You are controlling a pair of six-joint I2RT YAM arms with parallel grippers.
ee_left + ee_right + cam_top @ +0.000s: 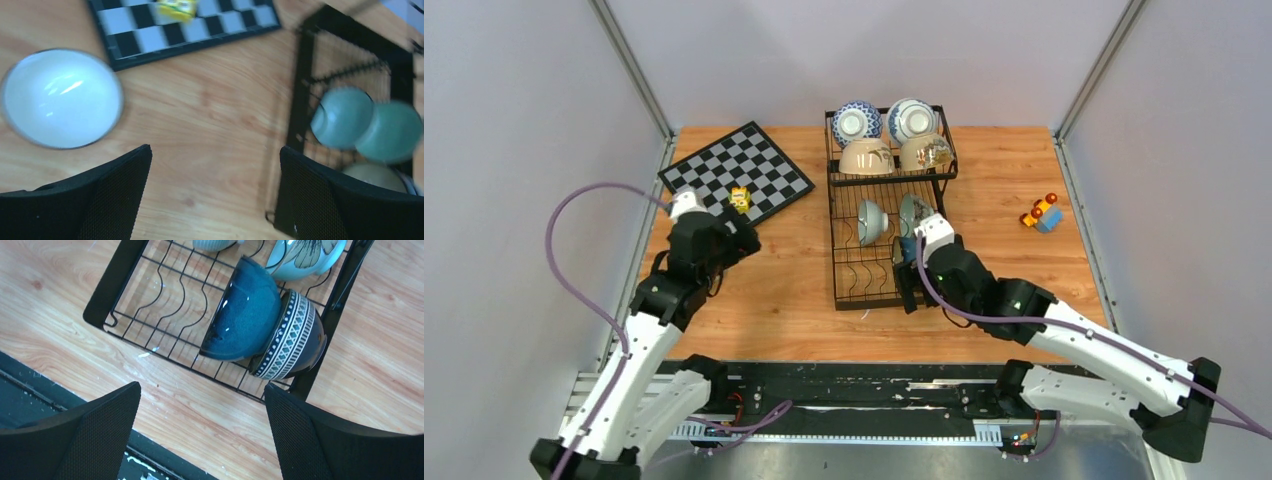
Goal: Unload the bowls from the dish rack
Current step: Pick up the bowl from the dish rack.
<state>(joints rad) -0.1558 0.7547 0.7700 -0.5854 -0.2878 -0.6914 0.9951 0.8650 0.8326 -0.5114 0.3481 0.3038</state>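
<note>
Barely started: one white bowl sits on the counter near the checkerboard. Eight bowls are in the dish rack, four up, four down. Left fingers and right fingers gape wide, empty, the right above the dark blue bowl.

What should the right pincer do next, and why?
Probably back away to the right and leave the dark blue bowl in place, as the left pincer is coming in. The right pincer is open and empty, and that bowl leans on edge in the dish rack just ahead of it.
</note>
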